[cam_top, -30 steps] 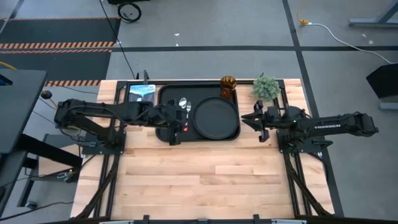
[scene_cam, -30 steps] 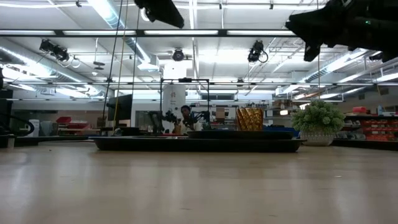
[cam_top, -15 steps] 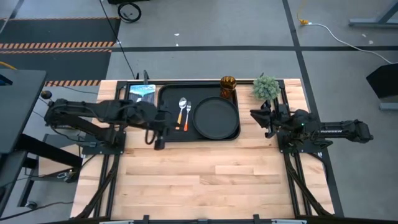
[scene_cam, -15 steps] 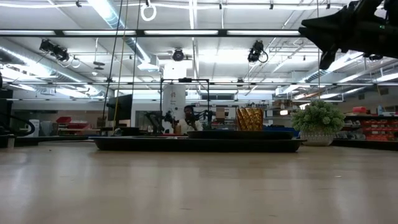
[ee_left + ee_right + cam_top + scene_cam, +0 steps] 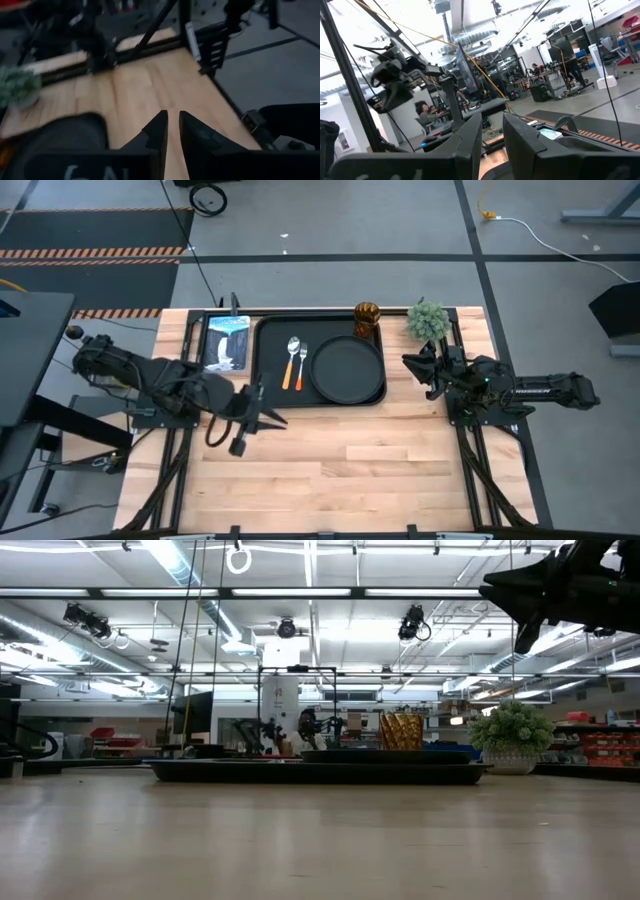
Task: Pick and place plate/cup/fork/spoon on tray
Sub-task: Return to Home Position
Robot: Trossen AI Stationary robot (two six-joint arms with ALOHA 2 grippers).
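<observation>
The black tray (image 5: 270, 330) lies at the table's far middle and also shows in the low view (image 5: 200, 772). On it lie the round black plate (image 5: 347, 368), the spoon (image 5: 293, 352) and the fork (image 5: 302, 364) side by side left of the plate, and the amber cup (image 5: 367, 318) upright at the far right corner. My left gripper (image 5: 272, 418) hangs over bare table near the tray's near-left corner, its fingers almost together and empty (image 5: 173, 122). My right gripper (image 5: 410, 366) waits right of the tray, a narrow gap between its fingers (image 5: 492, 120), empty.
A green plant ball (image 5: 428, 320) stands right of the cup at the far edge. A blue-white picture card (image 5: 226, 340) lies left of the tray. Bare wooden table (image 5: 340, 470) spreads over the near half.
My left gripper has drawn back from above the tray's left part, by the fork and spoon, toward the table's near edge and left, off the tray. My right gripper has pulled back a little toward the right edge. Fork and spoon stay on the tray.
</observation>
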